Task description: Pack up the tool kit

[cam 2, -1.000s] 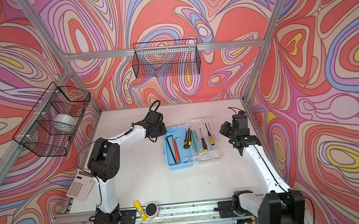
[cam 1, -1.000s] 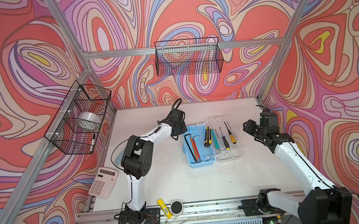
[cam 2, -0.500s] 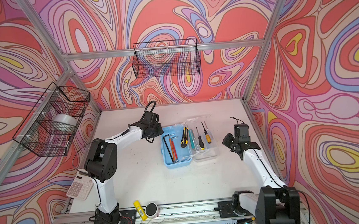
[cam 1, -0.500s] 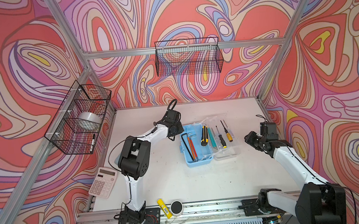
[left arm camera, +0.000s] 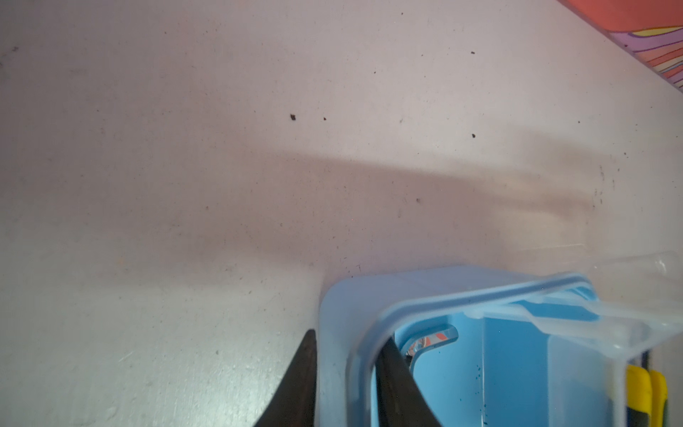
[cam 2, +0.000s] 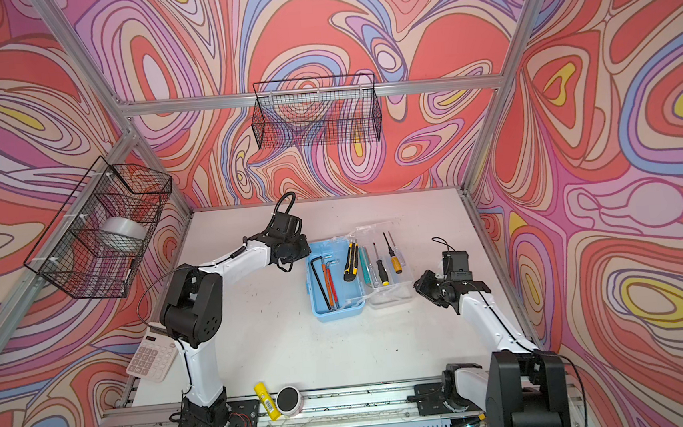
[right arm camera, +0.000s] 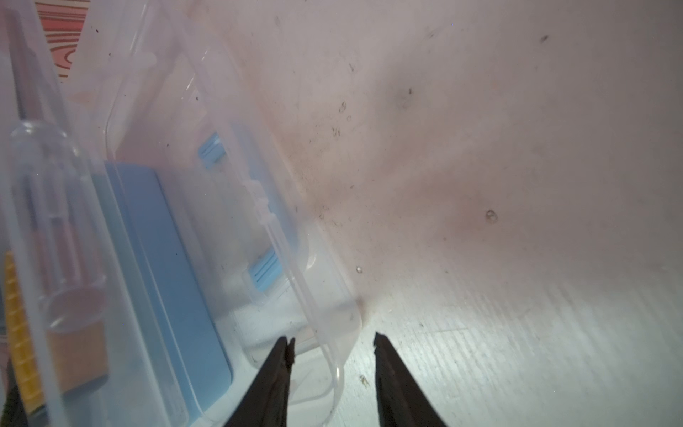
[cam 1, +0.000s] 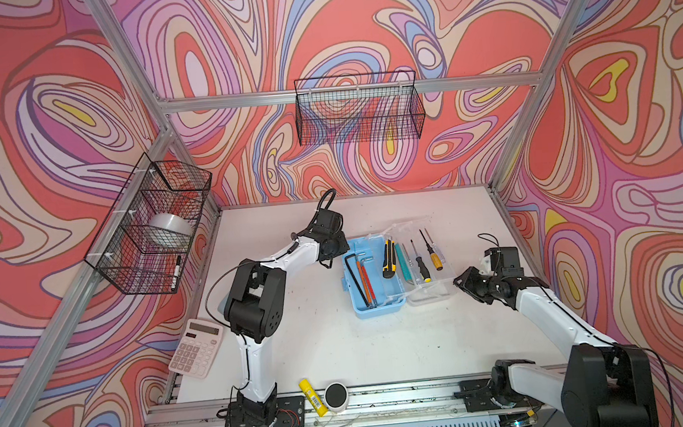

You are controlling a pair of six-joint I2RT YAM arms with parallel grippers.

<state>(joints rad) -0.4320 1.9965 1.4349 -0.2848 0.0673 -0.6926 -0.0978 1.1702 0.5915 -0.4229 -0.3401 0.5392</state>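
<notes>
Evidently the step in hand is shutting the tool kit (cam 1: 376,309), which lies open mid-table. Its blue base is on the left arm's side and its clear lid (cam 1: 431,293) is folded flat toward the right arm. The left tool (left arm camera: 347,340) straddles the base's wall at the far corner, one finger inside and one outside. The right tool (right arm camera: 331,338) stands apart around the lid's outer rim, one finger close against it and the other clear of it.

To do this well, the right tool should bite the rim squarely before lifting. It should then swing the lid slowly about its hinge while the left arm pins the base. The screwdrivers (cam 1: 421,264) lie in the lid, so I judge they may slide or jam as it tips.

The table (cam 1: 342,348) is white, scuffed and speckled. A calculator (cam 1: 195,349) sits at its near left corner, and wire baskets (cam 1: 358,109) hang on swirl-patterned walls.
</notes>
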